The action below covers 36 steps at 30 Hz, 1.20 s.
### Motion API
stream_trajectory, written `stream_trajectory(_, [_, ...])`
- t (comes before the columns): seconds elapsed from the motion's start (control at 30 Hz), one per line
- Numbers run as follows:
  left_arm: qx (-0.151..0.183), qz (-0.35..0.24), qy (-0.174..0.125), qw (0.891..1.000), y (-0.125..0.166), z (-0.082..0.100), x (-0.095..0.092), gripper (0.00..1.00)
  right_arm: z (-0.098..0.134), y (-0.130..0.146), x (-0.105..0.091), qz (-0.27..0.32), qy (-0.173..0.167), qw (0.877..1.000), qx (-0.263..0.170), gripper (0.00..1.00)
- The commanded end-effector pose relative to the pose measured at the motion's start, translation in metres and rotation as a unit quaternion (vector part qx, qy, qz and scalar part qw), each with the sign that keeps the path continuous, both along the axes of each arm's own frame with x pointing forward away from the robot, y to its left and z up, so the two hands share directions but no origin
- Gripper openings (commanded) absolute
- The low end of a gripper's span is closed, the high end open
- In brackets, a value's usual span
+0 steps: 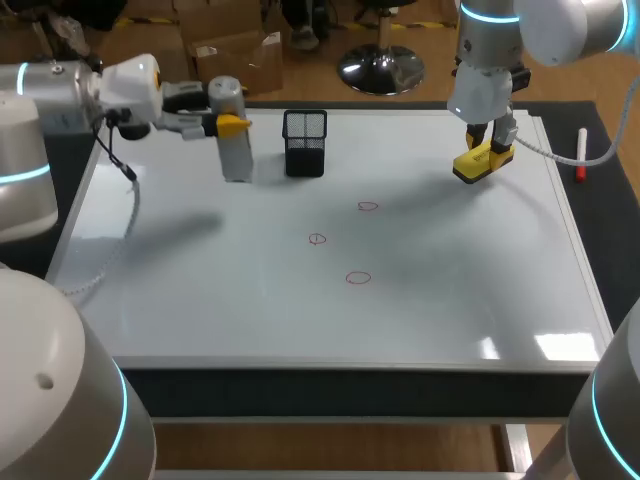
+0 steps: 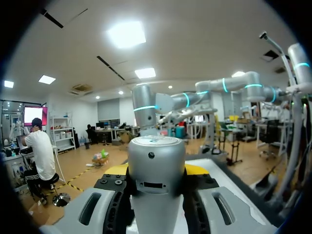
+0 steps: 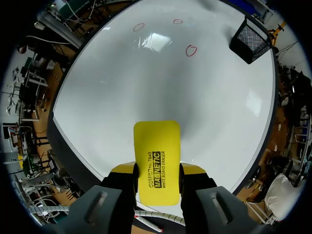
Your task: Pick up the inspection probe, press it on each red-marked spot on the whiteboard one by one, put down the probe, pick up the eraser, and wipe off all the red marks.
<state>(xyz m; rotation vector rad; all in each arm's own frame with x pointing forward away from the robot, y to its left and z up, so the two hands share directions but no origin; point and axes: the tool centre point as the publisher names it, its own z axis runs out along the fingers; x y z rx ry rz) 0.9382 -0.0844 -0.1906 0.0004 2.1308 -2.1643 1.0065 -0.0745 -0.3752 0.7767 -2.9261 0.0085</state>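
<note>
Count, table surface:
- Whiteboard [image 1: 250, 320]: 1.
- Red marks: 3, namely far mark [image 1: 368, 206], middle mark [image 1: 317, 238] and near mark [image 1: 358, 278]. The right wrist view gives the same 3.
- Probe [image 1: 234, 140]: 1.
- Eraser [image 1: 481, 162]: 1.
- Mesh cup [image 1: 305, 143]: 1.
- Marker [image 1: 581, 153]: 1.
- Arms: 2, left arm [image 1: 70, 90] and right arm [image 1: 560, 25].

dark-edged table [image 1: 350, 392], white top, light glare [image 1: 565, 345] near front corner

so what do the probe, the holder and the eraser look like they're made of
Probe: satin silver-grey with a soft sheen, probably metal, perhaps painted plastic.
Holder: black wire mesh, a see-through grid.
Eraser: smooth yellow shell, likely plastic; its wiping pad shows as a dark bottom edge.
</note>
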Motion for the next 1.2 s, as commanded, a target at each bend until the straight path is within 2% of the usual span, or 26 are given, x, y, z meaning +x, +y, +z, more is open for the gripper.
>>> stream_trajectory(0.03, [-0.007,0.032,-0.002,0.999,-0.014,0.0,-0.031,0.0,0.001,-0.001,0.0,0.001,0.0,1.0,-0.002,0.0])
stream_trajectory(0.23, [-0.007,0.019,0.003,1.0,-0.038,-0.011,-0.057,0.0,0.001,-0.001,0.0,0.001,0.0,1.0,-0.002,0.0])
stream_trajectory(0.4, [-0.007,0.015,0.013,1.0,-0.053,-0.023,-0.066,0.0,0.001,-0.001,0.0,0.001,0.0,1.0,-0.002,0.0])
stream_trajectory(0.6, [-0.004,0.01,0.027,1.0,-0.068,-0.036,-0.065,0.0,0.001,-0.001,0.0,0.001,0.0,1.0,-0.002,0.0])
stream_trajectory(1.2, [-0.007,0.004,0.04,0.999,-0.104,-0.058,-0.05,0.0,0.001,-0.001,0.0,0.001,0.0,1.0,-0.002,0.0])
